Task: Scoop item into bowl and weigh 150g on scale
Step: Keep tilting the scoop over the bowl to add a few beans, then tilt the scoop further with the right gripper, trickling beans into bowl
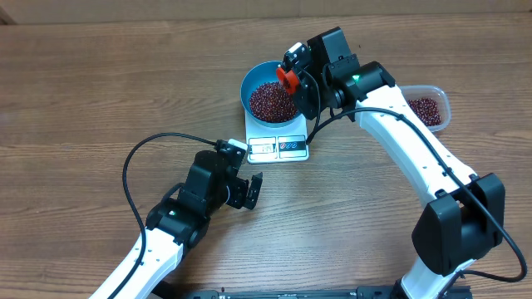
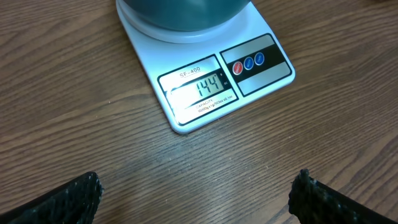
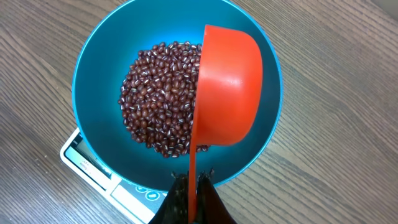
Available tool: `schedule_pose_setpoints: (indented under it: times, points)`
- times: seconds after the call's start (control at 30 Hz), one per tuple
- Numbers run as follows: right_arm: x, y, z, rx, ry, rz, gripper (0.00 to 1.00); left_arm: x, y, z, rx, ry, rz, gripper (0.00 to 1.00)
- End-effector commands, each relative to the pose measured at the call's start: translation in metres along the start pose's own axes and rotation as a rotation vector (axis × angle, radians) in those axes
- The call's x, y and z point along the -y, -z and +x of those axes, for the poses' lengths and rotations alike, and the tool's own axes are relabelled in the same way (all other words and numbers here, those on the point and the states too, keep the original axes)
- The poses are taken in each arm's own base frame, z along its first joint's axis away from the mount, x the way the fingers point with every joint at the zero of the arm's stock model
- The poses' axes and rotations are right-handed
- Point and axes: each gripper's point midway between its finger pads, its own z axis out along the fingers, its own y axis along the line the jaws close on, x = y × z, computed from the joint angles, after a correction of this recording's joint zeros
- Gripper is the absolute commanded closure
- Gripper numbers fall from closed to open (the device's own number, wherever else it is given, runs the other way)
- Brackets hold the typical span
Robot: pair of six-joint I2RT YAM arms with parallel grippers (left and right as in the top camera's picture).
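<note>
- Left gripper point(image 1: 248, 191) nearest: jaws wide apart, empty, over surface point(image 2: 74, 124) just short of scale point(image 2: 205, 87).
- Scale display seems to read 144; last digit unclear through glare.
- Bowl point(image 3: 99, 62) sits on scale, beans point(image 3: 158, 99) heaped inside.
- Right gripper point(image 3: 193, 199) clamped together on handle of red scoop point(image 3: 230, 87). Scoop tipped on side over bowl, looks emptied.
- Clear tub point(image 1: 443, 98) farthest, beans left in it.
- Step: topping up, slightly under target.
- Next: small partial scoop from tub, trickle in slowly, watch display. Overshoot is the risk.

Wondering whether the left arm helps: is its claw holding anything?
No, the left claw stands open and empty over the table, in front of the scale.
</note>
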Motion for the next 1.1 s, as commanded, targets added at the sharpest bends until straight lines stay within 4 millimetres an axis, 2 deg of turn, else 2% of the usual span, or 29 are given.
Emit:
schedule_pose_setpoints:
  times: [0.0, 0.73, 1.07]
  points:
    - [0.0007, 0.0077, -0.0139, 0.040, 0.047, 0.003, 0.96, -0.0030, -0.0016, 0.0030, -0.009, 0.017, -0.011, 0.01]
    - [0.0026, 0.0078, -0.0150, 0.044, 0.103, 0.015, 0.96, -0.0030, -0.0016, 0.0030, -0.009, 0.017, -0.011, 0.01]
    - [0.0020, 0.0077, -0.0138, 0.039, 0.077, 0.011, 0.96, -0.0030, -0.0016, 0.0030, -0.009, 0.017, -0.011, 0.01]
